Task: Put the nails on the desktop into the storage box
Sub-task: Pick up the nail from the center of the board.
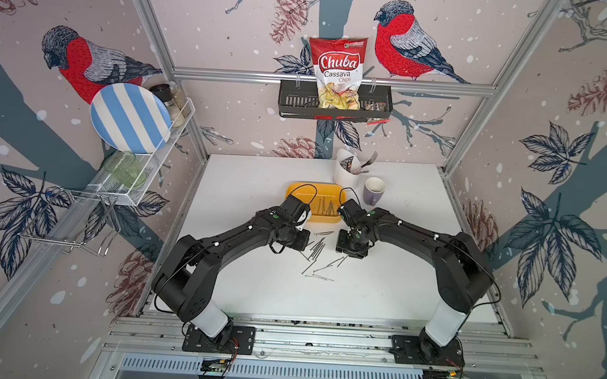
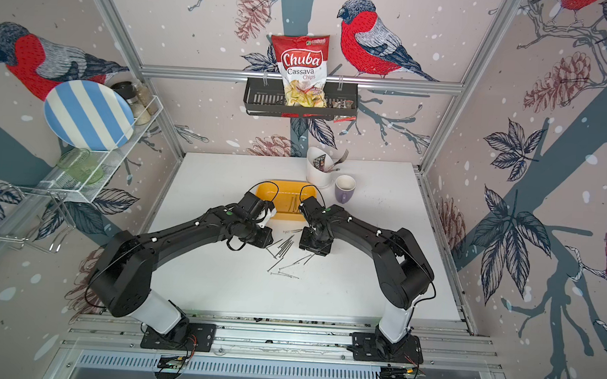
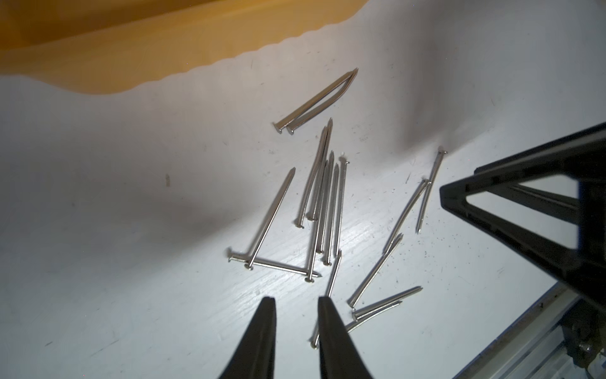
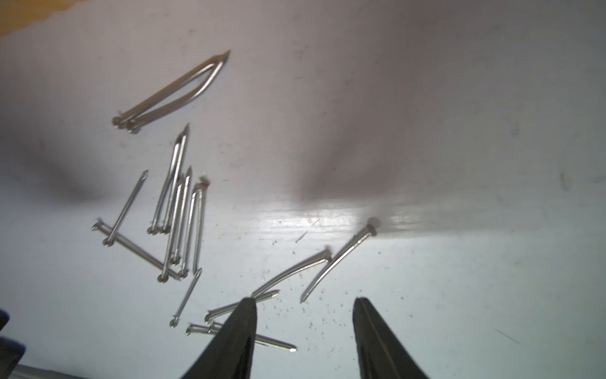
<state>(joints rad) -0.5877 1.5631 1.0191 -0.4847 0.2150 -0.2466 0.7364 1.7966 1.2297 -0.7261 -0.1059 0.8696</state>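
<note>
The storage box (image 1: 294, 191) sits on the desktop (image 1: 244, 179) toward the middle of its far edge, with a few nails (image 1: 324, 207) lying in it. The cutlery holder (image 1: 345, 173), with a fork (image 1: 370, 160) in it, stands behind the box's right end. The mug (image 1: 373, 190) stands just right of the box. Loose nails (image 1: 317, 251) lie scattered mid-desktop, in front of the box.

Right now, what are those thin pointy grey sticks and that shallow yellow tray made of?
The thin grey nails look like bare metal: they glint brightly under the light. The shallow yellow-orange storage box seems to be smooth plastic, going by its even colour and rounded corners, though that is less certain.
</note>
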